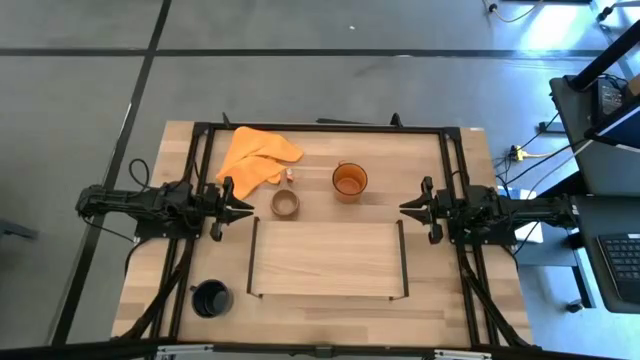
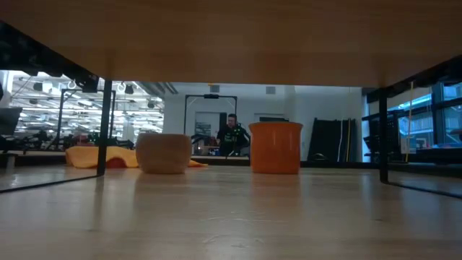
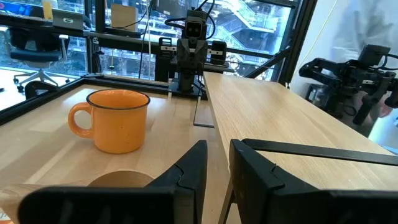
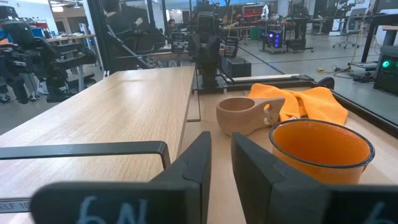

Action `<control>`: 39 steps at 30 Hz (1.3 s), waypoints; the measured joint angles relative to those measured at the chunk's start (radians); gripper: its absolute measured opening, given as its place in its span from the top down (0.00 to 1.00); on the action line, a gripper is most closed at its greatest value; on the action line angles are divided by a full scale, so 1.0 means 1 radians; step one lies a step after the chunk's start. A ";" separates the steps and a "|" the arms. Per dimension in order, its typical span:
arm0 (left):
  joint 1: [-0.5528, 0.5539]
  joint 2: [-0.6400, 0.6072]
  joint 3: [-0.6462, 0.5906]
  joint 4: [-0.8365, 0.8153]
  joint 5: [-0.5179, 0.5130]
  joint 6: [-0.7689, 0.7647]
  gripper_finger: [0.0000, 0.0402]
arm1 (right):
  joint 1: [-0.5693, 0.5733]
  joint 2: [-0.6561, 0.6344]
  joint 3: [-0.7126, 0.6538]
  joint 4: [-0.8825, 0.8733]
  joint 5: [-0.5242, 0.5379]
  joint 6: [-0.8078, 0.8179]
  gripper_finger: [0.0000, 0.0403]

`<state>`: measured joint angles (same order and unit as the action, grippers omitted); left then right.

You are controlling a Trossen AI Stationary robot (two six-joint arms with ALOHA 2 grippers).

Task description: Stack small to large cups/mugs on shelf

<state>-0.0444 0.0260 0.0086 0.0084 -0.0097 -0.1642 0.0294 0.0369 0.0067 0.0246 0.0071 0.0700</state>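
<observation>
A small tan wooden cup [image 1: 285,203] [image 4: 244,115] stands upright on the table, just beyond the shelf's far edge. A larger orange mug [image 1: 349,180] [image 3: 118,121] stands upright to its right. A black mug [image 1: 211,298] stands at the near left corner. The shelf [image 1: 328,258], a light-wood rectangle in a thin black frame, lies mid-table between the arms. My left gripper [image 1: 245,206] [image 3: 217,146] hovers at the shelf's far left corner. My right gripper [image 1: 404,209] [image 4: 221,138] hovers at its far right corner. Both point level at each other with a narrow gap between the fingers and nothing in it.
A crumpled orange cloth [image 1: 255,155] [image 4: 305,102] lies at the far left, behind the wooden cup. A black outer frame [image 1: 320,128] runs around the table. A person [image 2: 232,133] stands far off in the room.
</observation>
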 joint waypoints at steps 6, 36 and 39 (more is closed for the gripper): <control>0.000 0.000 0.000 0.000 0.000 0.000 0.84 | 0.000 0.000 0.000 0.017 0.071 -0.428 0.84; 0.000 0.000 0.000 0.000 0.000 0.000 0.84 | 0.000 0.000 0.000 0.608 0.019 0.225 0.84; 0.000 0.000 0.000 0.000 0.000 0.000 0.84 | 0.000 0.003 0.000 0.683 0.109 0.414 0.84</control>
<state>-0.0443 0.0261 0.0086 0.0086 -0.0097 -0.1646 0.0296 0.0402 0.0067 0.7080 0.1161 0.4840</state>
